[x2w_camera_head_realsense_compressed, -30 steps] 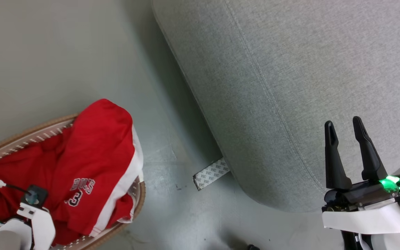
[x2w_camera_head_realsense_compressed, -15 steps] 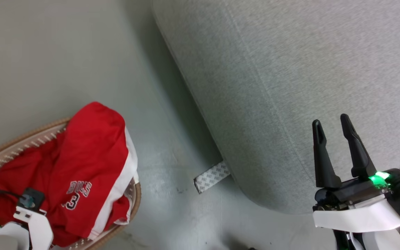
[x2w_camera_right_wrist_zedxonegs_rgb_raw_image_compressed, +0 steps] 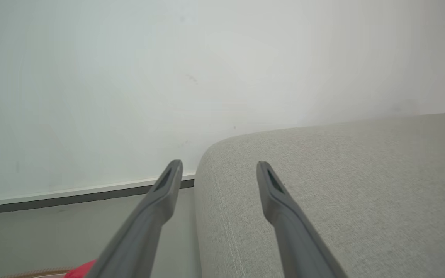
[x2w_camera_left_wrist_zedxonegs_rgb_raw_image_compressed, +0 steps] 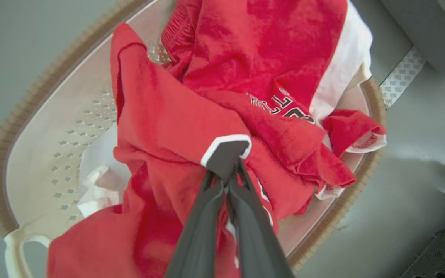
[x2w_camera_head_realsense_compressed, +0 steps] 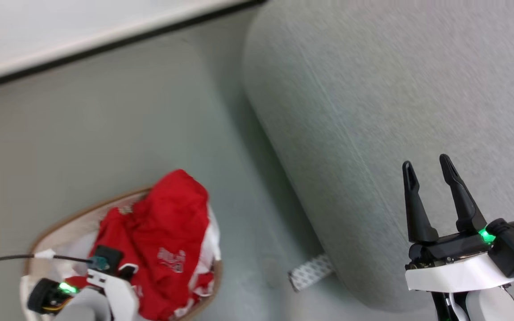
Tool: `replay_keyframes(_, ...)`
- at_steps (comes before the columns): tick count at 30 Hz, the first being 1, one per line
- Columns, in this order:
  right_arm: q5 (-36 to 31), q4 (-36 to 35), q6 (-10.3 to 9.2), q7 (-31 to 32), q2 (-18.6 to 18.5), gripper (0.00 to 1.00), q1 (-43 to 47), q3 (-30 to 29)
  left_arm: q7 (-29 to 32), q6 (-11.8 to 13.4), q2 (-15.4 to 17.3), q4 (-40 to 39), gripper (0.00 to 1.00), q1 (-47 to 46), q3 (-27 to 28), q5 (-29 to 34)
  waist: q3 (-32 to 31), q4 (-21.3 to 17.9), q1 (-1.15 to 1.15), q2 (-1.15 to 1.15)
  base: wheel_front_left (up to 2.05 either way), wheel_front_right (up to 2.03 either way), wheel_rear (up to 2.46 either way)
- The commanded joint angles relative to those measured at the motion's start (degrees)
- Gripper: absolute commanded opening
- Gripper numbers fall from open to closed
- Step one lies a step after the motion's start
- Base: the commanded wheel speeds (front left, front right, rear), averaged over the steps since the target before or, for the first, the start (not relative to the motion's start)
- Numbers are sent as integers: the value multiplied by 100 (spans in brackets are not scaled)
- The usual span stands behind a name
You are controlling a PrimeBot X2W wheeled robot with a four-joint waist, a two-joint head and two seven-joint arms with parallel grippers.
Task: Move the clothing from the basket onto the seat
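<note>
Head and wrist views at the start of the lift. Against the head view of half a second ago the whole picture has shifted: a skirting board (x2w_camera_head_realsense_compressed: 105, 33) now crosses the top and everything sits further right, which is the camera turning, not the things moving. The real change is in the clothing (x2w_camera_left_wrist_zedxonegs_rgb_raw_image_compressed: 191, 116). It lay spread over the basket (x2w_camera_left_wrist_zedxonegs_rgb_raw_image_compressed: 41, 131) with its lettering flat, and it is now gathered into a narrower, taller bunch. The left gripper (x2w_camera_left_wrist_zedxonegs_rgb_raw_image_compressed: 226, 175) has its fingers pressed together on a fold of the red cloth, beside a dark white-edged patch. The right gripper (x2w_camera_head_realsense_compressed: 426, 161) stands wide and empty over the near edge of the seat (x2w_camera_head_realsense_compressed: 395, 89). The clothing is still inside the basket, one white-trimmed edge hanging over the rim, and none of it lies on the seat. The grasp appears made; the carry across the bare floor (x2w_camera_head_realsense_compressed: 127, 111) to the seat remains.
</note>
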Motion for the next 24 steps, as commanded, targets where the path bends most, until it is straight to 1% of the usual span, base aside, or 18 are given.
replay_keyframes(1,-118,93,-12,3,-25,100,-7,-77,-139,10,-114,-79,0,67,-44,-143,-693,674,0,0,0,0,0)
replay_keyframes(7,-347,335,-12,3,-23,100,118,-156,-450,10,-378,-303,0,175,-159,-588,-1310,1268,0,0,0,0,0)
replay_keyframes(8,-347,335,-12,3,-23,100,118,-156,-450,10,-378,-303,0,175,-159,-588,-1310,1268,0,0,0,0,0)
replay_keyframes(15,-389,550,-12,3,-25,100,279,-170,-707,10,-485,-746,0,390,-125,-951,-1851,1867,0,0,0,0,0)
replay_keyframes(18,-413,616,-12,3,-23,100,359,-148,-727,10,-477,-1103,0,429,-24,-960,-2015,2118,0,0,0,0,0)
replay_keyframes(24,-449,739,-12,3,-22,100,530,-133,-727,97,-407,-2196,0,637,325,-734,-2296,2528,0,0,0,0,0)
